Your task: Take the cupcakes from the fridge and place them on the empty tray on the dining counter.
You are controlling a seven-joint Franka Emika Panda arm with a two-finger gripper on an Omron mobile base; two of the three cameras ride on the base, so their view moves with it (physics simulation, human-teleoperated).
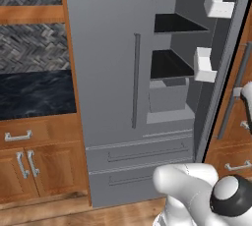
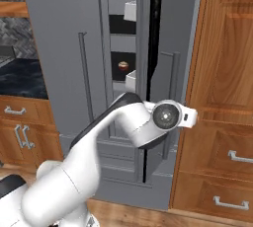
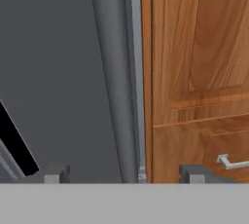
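Beside the hand (image 3: 122,174), upright fridge handle (image 3: 113,77).

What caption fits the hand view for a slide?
Open gripper faces the bar handle of the opened fridge door, beside wooden cabinets.

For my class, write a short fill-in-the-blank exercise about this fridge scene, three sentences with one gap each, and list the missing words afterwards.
1. The right door of the fridge stands ____.
2. In the right base view, one cupcake sits on a black ____ inside the fridge.
3. In the hand view, the gripper has its jaws ____, with the door's vertical handle between them.

Missing words: open; shelf; open
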